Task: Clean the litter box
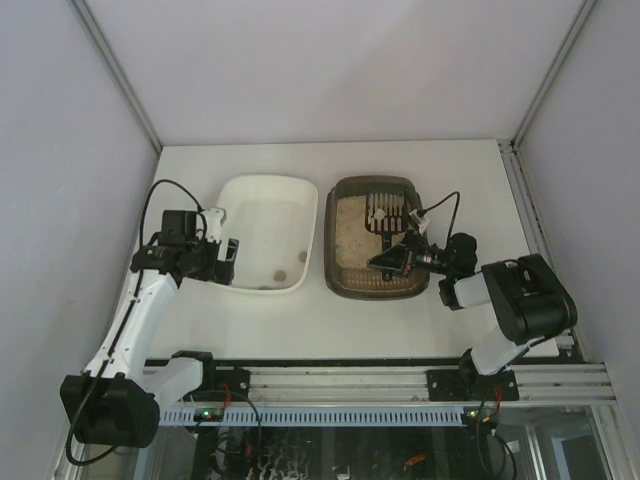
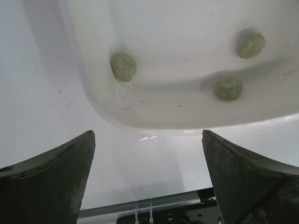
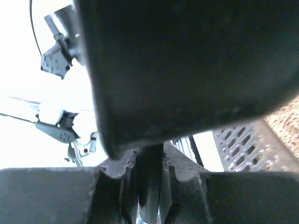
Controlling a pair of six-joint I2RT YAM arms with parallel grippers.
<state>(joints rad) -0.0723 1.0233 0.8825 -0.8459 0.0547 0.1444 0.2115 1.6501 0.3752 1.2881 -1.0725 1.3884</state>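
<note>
The right tool (image 1: 400, 255) is clamped tight on the handle of a slotted scoop (image 1: 383, 212); in the right wrist view the handle sits pinched between the jaws. The scoop's blade reaches toward the far end of the litter box (image 1: 331, 262) and lies over the litter (image 1: 350, 240). I cannot tell whether it rests on the surface or hangs just above it. Gripping at the handle's end keeps the tool itself out of the sand and lets the slots do the sifting. I see a pale clump on the blade from above, though the view is too small to be sure.

The left tool (image 2: 147, 140) is spread wide and has hold of nothing. It sits low by the near left corner of the white tray (image 2: 140, 126), that corner just beyond the left jaw in its own camera. My guess is that it waits there to steady the tray or simply to keep out of the way.

Three greenish clumps (image 2: 124, 66) lie in the tray, well apart, so it looks to serve as the dump. The box stands on the bench (image 1: 300, 320) just right of the tray, the two side by side, which keeps the carry from box to tray short. Some waste seems already moved; whether more hides in the litter I cannot tell
</note>
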